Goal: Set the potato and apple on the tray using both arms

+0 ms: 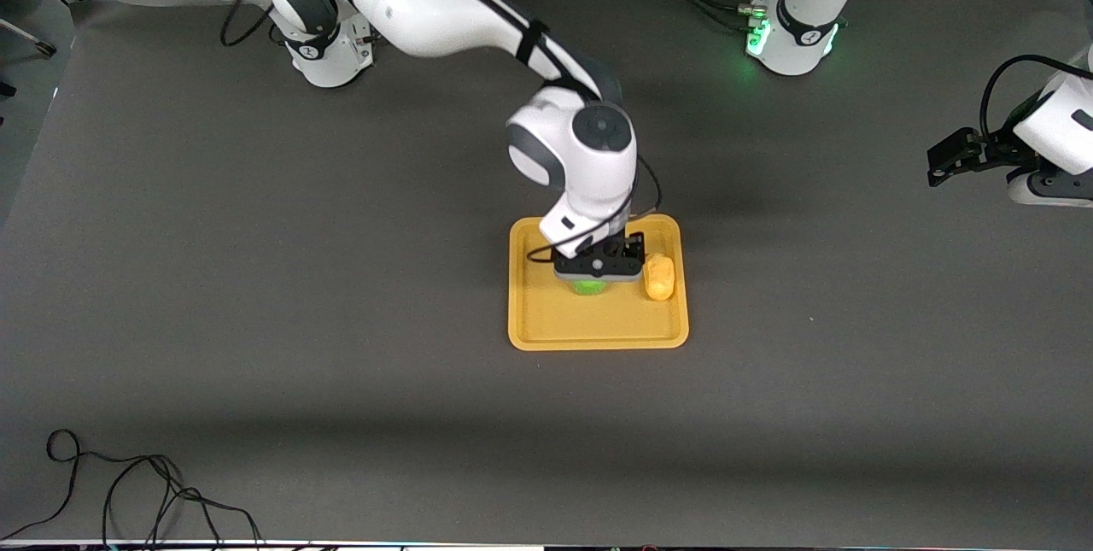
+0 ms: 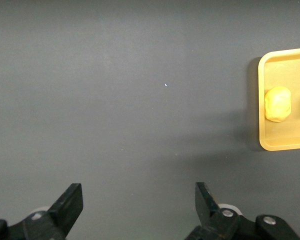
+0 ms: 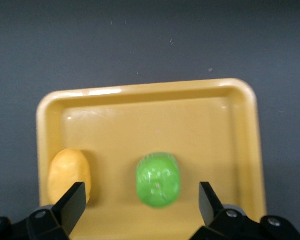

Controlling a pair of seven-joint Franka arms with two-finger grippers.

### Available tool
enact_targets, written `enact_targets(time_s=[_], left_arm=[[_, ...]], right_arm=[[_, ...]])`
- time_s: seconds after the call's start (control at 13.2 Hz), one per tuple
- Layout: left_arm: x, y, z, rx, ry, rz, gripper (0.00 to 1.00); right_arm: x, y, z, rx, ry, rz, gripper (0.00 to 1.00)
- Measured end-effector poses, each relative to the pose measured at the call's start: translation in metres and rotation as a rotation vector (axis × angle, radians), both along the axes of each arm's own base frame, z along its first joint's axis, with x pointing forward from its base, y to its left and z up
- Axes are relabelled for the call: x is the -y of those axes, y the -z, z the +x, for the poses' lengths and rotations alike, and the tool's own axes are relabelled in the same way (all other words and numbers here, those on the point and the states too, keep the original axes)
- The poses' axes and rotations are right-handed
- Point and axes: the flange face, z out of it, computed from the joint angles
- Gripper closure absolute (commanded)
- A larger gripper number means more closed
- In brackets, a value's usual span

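With the apple (image 3: 158, 180) and potato (image 3: 68, 175) both lying in the tray (image 3: 150, 97), your right claw (image 3: 140, 202), released, is well above the apple, so its fingers are clear of it; left claw (image 2: 137, 207) waits spread over bare table (image 2: 115, 75).

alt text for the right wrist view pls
A green apple lies in a yellow-orange tray well below the open fingers of the right end effector, untouched. A potato lies beside it in the tray, on dark grey table.
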Motion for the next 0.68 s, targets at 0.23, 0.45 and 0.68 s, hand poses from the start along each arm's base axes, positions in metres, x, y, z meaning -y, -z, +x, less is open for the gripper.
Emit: enact_targets(time_s=[0.23,0.45,0.68], left_arm=[[0.0,-0.004,0.001,0.009,-0.001,0.0,0.0],[-0.001,-0.005,0.002,0.01,-0.002,0.0,0.0],[-0.002,-0.004,0.003,0.01,-0.001,-0.001,0.0]], right_arm=[[0.03,-0.122,-0.025,-0.024,0.02,-0.015,0.0],[0.087,-0.187,-0.03,-0.069,-0.005,-0.07,0.0],[0.229,-0.227,0.016,-0.115,-0.073,-0.103,0.0]])
